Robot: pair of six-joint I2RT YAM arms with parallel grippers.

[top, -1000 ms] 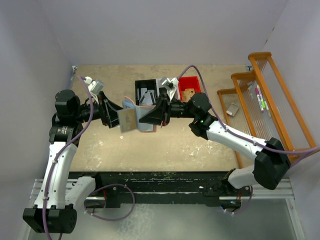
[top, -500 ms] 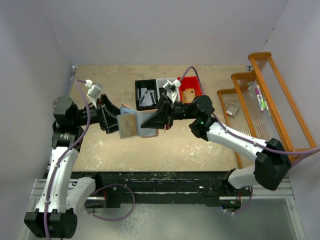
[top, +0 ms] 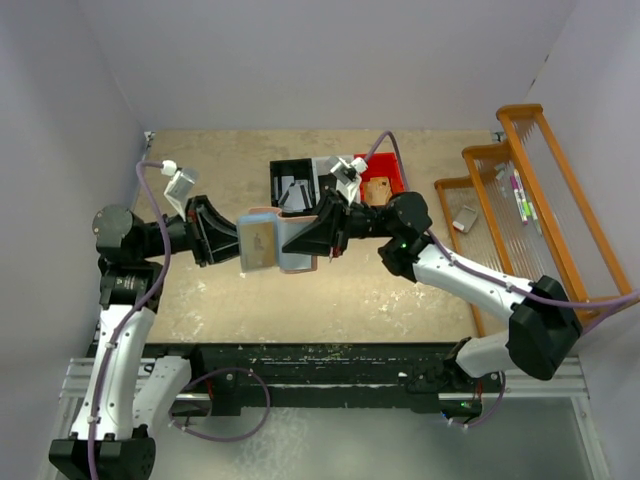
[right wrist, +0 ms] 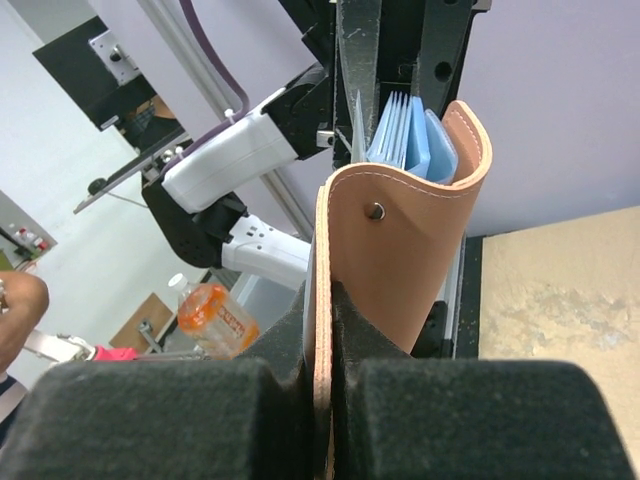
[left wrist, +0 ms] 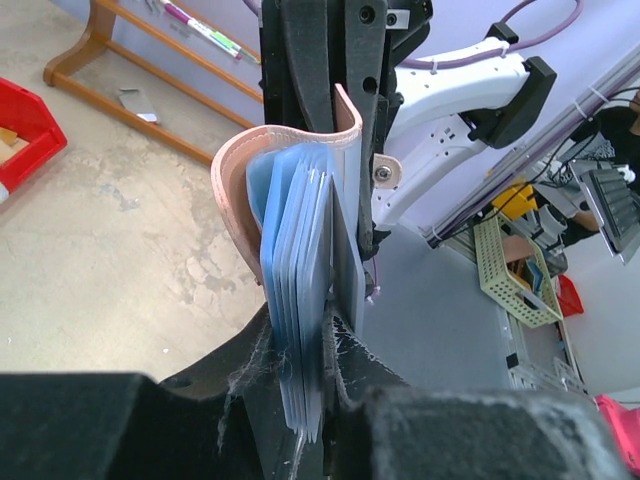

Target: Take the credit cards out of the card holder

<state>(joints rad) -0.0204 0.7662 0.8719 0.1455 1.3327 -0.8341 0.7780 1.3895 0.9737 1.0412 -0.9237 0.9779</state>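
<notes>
- The card holder (top: 285,243) hangs in the air above the middle of the bench (top: 400,290), opened out between the two arms. Its outside is smooth salmon-pink leather with a stitched edge, curved like a shell. Its inside is a fan of thin blue-grey leaves.
- The left pincer (top: 238,243) is pinched on the lower end of those leaves. In the left wrist view its frayed, foam-padded fingers (left wrist: 240,390) press on either side of the stack.
- Only that view shows a flat dark grey panel (left wrist: 347,265) standing against the leaves. I cannot tell whether it is a card.
- The right pincer (top: 312,238) is pressed together on the edge of the pink flap.
- The right wrist view alone shows the round metal snap stud (right wrist: 375,210) on the outer face, with the leaf tips rising behind it.
- The top view shows the bins behind the holder. A black bin (top: 275,190) holds flat grey pieces (top: 292,190). A red bin (top: 383,163) holds something tan-orange (top: 377,186).
- At the right stands an orange wooden rack (top: 545,190) of stepped tiers. It carries marker pens (top: 518,197), and on its lowest tier a small grey object (top: 465,218).
- The bench is beige and mottled with pale scuffs.
</notes>
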